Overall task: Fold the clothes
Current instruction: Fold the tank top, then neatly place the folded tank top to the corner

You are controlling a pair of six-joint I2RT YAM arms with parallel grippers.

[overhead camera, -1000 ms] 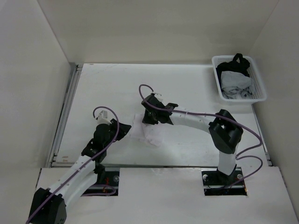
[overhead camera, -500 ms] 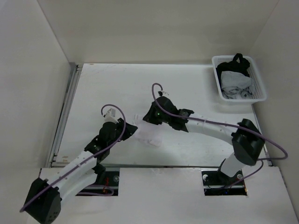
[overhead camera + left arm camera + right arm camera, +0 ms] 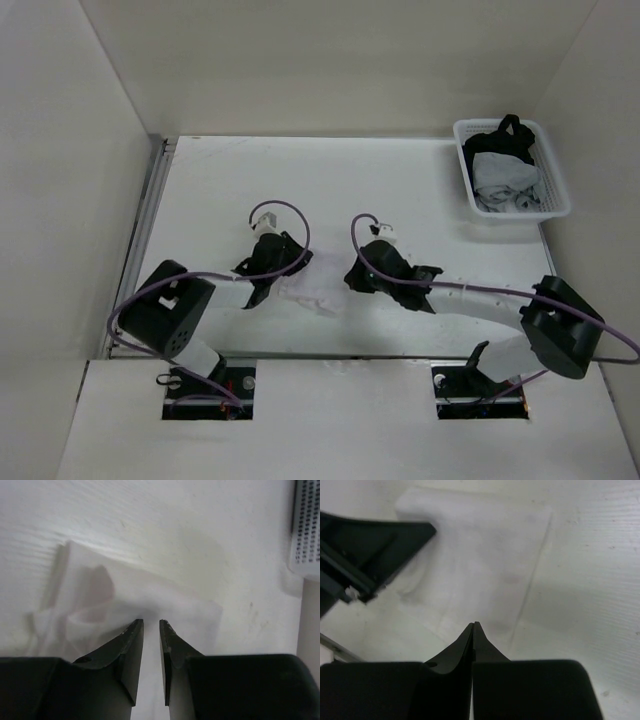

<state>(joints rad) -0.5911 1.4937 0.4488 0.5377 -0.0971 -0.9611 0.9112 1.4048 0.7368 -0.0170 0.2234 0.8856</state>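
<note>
The clothes [image 3: 316, 296] lie as a small folded white bundle on the table between my two grippers. In the left wrist view the clothes [image 3: 125, 597] show a folded layer with a raised crease just beyond my fingers. My left gripper [image 3: 149, 623] hovers low over the near edge, its jaws a narrow gap apart with nothing visibly pinched; from above the left gripper [image 3: 296, 264] sits at the bundle's left end. My right gripper [image 3: 474, 625] is shut and empty, its tip over the near edge of the clothes [image 3: 480, 560]; from above the right gripper [image 3: 351, 277] is at the bundle's right.
A white mesh basket [image 3: 560, 207] with dark and grey garments stands at the table's back right; its wall [image 3: 307, 530] shows in the left wrist view. White walls enclose the table on the left, back and right. The left gripper's body [image 3: 370, 555] fills the right wrist view's upper left.
The left gripper swung right to the bundle's left end and narrowed a little. The right gripper drew back to the right off the clothes and shut.
</note>
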